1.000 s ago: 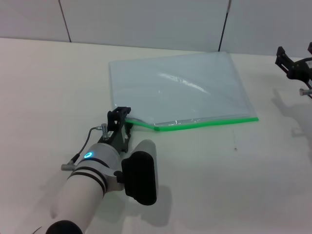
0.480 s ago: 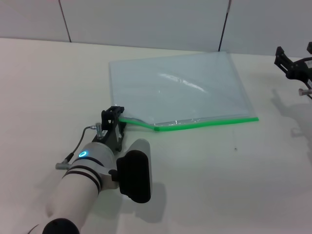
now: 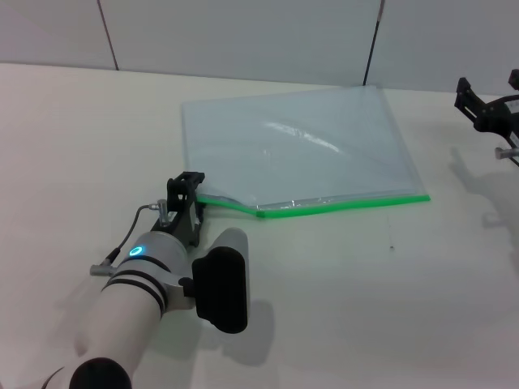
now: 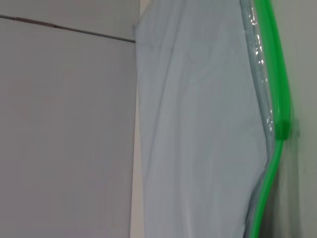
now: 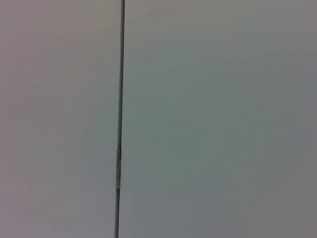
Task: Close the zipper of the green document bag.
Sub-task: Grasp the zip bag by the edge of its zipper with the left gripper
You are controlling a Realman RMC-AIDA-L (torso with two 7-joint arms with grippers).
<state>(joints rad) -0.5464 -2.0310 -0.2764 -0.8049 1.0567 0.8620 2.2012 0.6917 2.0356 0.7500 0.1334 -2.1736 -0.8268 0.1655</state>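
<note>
Head view: we are seeing our left gripper (image 3: 188,194) clamping the zipper (image 3: 340,206) end; the left wrist view is also revealing its slider (image 4: 283,130).

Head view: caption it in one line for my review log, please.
Left gripper at the near-left corner of the green document bag, by its zipper; right gripper parked far right over the table.

Left gripper (image 3: 186,194) reaches low and forward; right gripper (image 3: 486,109) hangs far right.
</note>
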